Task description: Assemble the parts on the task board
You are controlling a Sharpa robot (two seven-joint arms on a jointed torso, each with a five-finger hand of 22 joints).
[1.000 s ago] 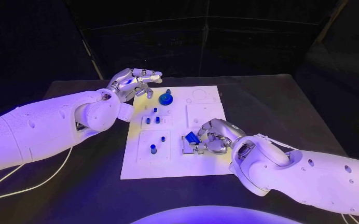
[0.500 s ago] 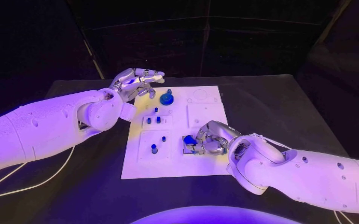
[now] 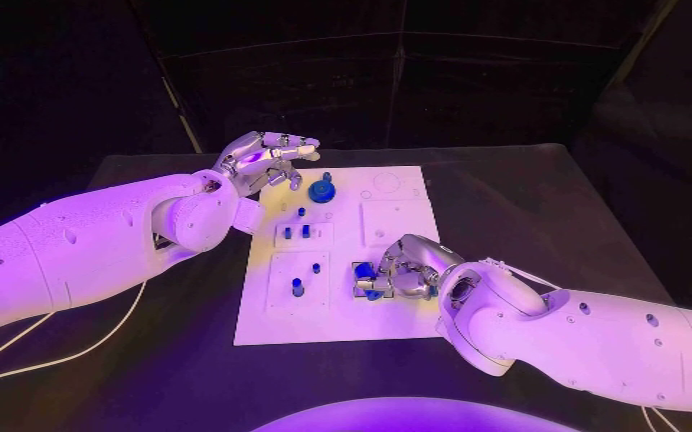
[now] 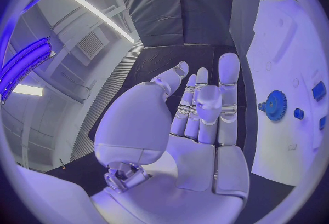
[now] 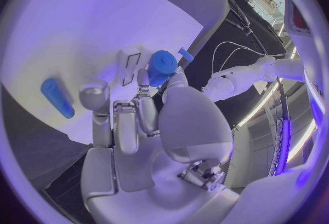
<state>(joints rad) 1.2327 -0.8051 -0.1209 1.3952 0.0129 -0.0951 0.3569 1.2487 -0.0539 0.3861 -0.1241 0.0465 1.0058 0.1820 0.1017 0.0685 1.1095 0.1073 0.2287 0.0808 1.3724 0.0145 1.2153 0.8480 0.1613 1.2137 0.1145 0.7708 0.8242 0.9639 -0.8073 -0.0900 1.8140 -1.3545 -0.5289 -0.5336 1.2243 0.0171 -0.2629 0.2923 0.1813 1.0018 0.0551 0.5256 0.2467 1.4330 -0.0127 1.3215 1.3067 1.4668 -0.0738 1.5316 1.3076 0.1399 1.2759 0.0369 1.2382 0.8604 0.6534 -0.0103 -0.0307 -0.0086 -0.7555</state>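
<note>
Head view: my right hand (image 3: 401, 270) pinches a blue peg (image 3: 366, 274) over the white board (image 3: 389, 214) at 5 o'clock; blue gear (image 3: 319, 192) at 11.
Left wrist view: my left hand (image 4: 188, 125) empty, fingers spread, beside the board.
Right wrist view: fingers (image 5: 140, 104) clamp the peg.

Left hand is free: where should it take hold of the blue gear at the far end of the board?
Probably by the small hub that sticks up from the blue gear, pinched from above. The gear lies flat on the task board, so its toothed rim offers little to get under. The left hand hovers with fingers spread just beside it, towards the robot's left.
</note>
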